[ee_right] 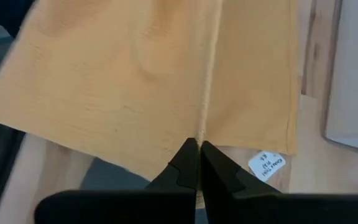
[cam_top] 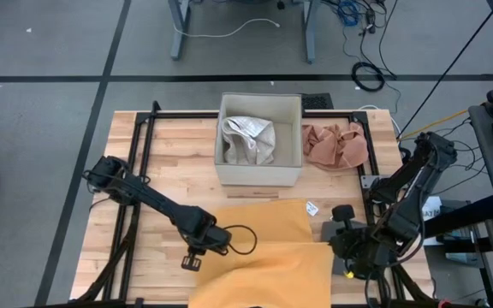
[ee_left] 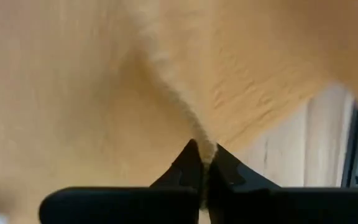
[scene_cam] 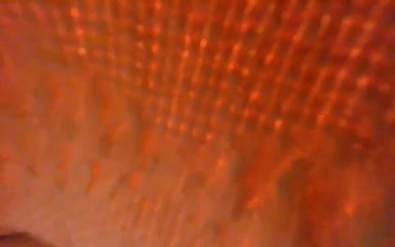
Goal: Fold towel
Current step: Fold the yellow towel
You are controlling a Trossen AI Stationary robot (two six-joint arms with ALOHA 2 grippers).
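A yellow-orange towel (cam_top: 268, 257) lies at the table's near middle. Its far part (cam_top: 264, 218) is flat on the wood, with a white tag (cam_top: 312, 208) at its right corner. Its near part is raised between my two grippers and fills the low view (scene_cam: 197, 123). My left gripper (cam_top: 202, 257) is shut on the towel's left side. At the right side, my right gripper (cam_top: 342, 255) is shut on the cloth too. My left gripper pinches a ridge of the towel (ee_left: 205, 148) between its two fingertips, slanting down from the table's left. The cloth rises away from the fingers in a crease; one layer or several, I cannot tell. My right gripper pinches a folded ridge of the towel (ee_right: 199, 138) at its fingertips, slanting down from the table's right. The crease runs straight away from the fingers, with cloth spread on both sides of it.
A white open box (cam_top: 259, 167) holding a pale crumpled cloth (cam_top: 248, 139) stands at the table's far middle. A pinkish crumpled cloth (cam_top: 335, 145) lies to its right. Black rails (cam_top: 144, 137) frame the tabletop. Bare wood shows left of the towel.
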